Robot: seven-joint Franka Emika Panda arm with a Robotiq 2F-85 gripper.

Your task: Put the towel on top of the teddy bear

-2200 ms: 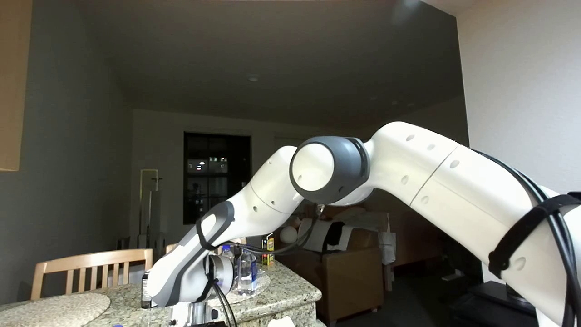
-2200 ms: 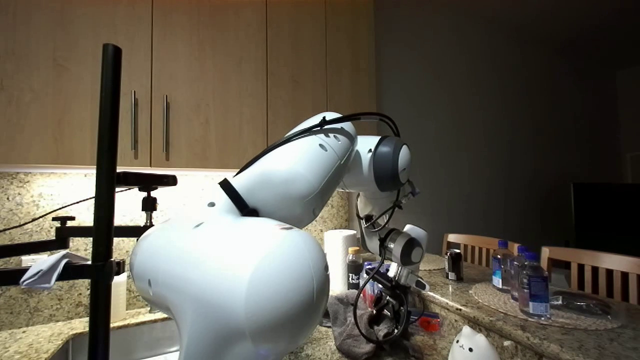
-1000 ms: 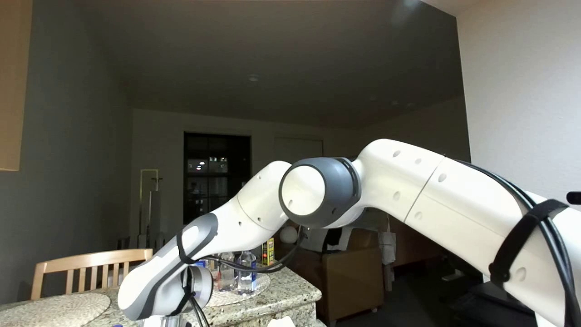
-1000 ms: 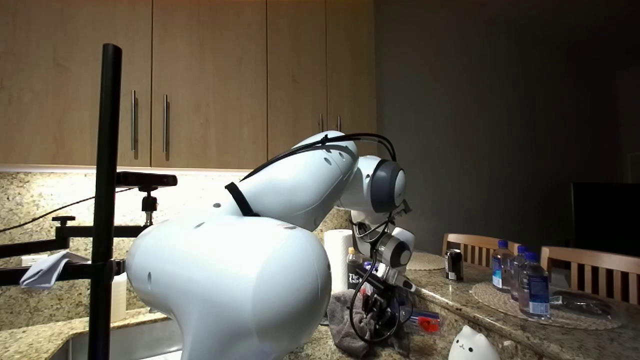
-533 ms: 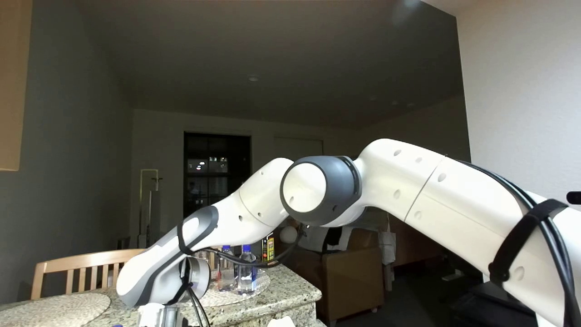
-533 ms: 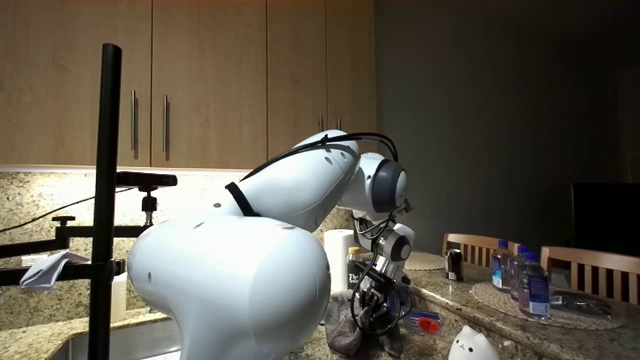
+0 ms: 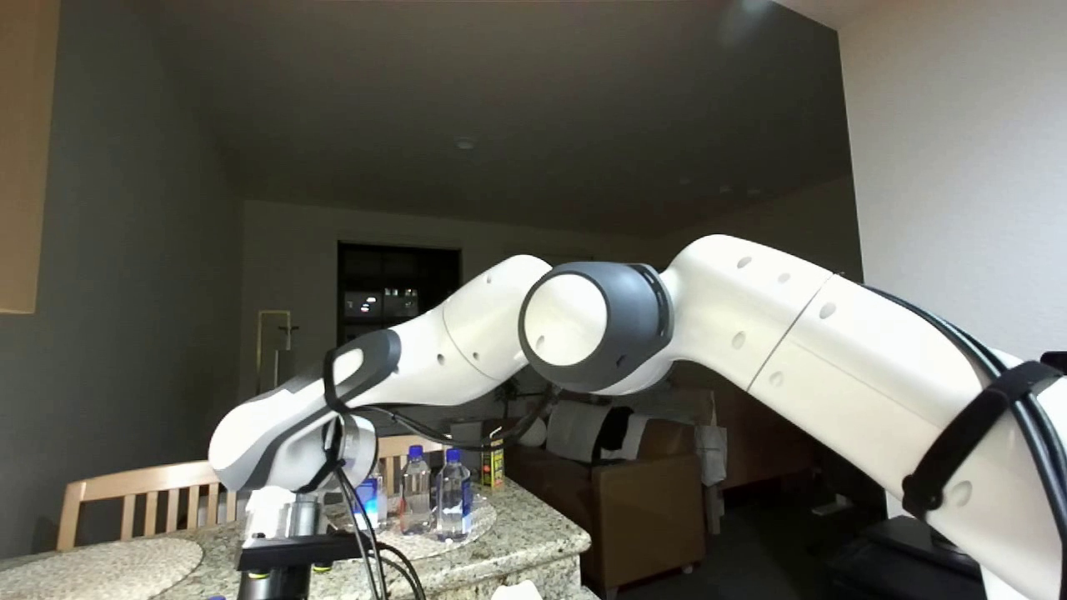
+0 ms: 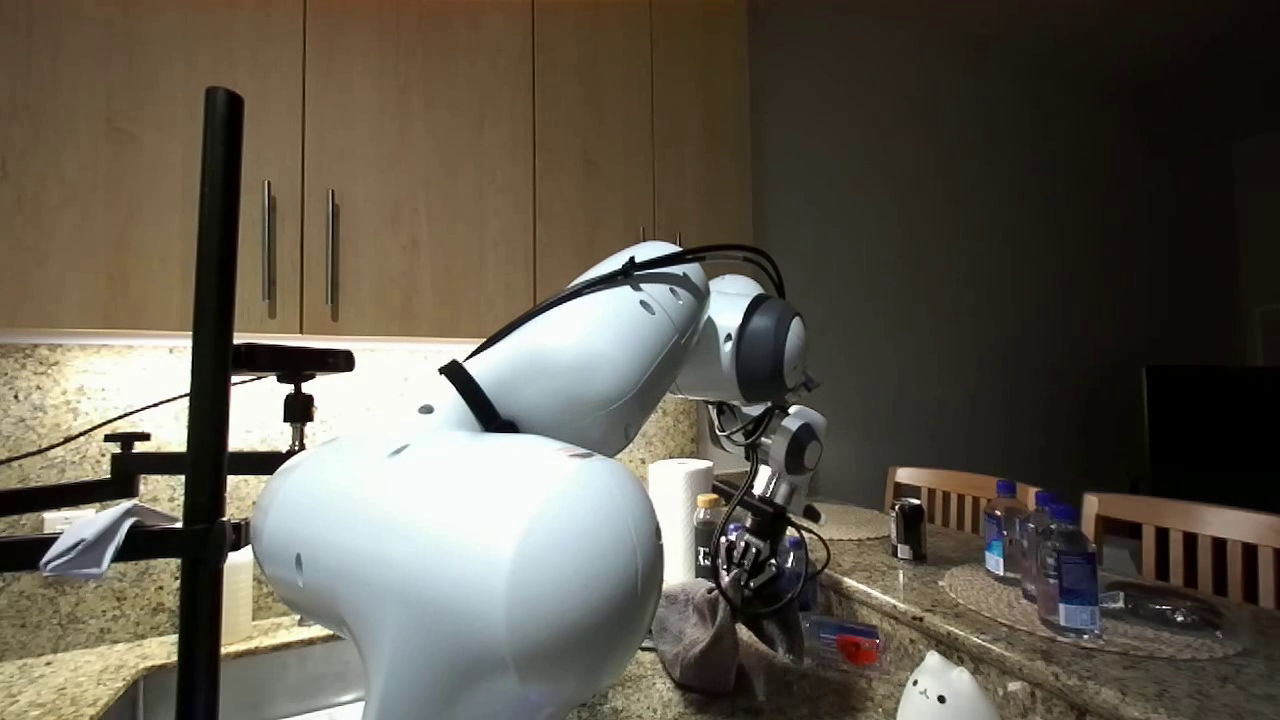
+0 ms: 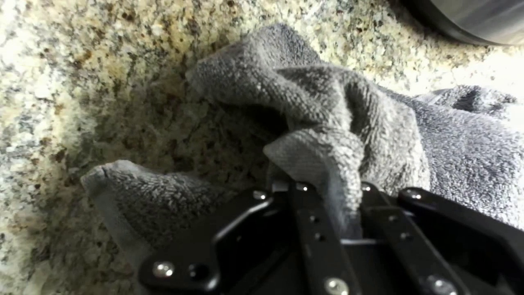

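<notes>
The towel (image 9: pixel 385 135) is a grey terry cloth in soft folds. In the wrist view my gripper (image 9: pixel 333 190) is shut on a raised fold of it, and the rest trails over the granite counter. An exterior view shows the towel (image 8: pixel 700 635) drawn up into a peak below the gripper (image 8: pixel 742 575), its lower part on the counter. Elsewhere only the gripper's upper body shows, its fingers below the frame edge. A white toy figure (image 8: pixel 945 690) with small ears and a face stands nearby, cut by the frame. Whether it is the teddy bear I cannot tell.
A paper towel roll (image 8: pixel 680 520) and a dark bottle (image 8: pixel 706 545) stand behind the gripper. A clear pack with red (image 8: pixel 850 645) lies beside the towel. Water bottles (image 8: pixel 1068 570) and a can (image 8: pixel 908 530) occupy the raised ledge. A metal object (image 9: pixel 483 18) is near the towel.
The arm first came down to the towel. The jaws then closed on a fold, and the arm has risen, pulling part of the towel upward. The white figure has not moved.
</notes>
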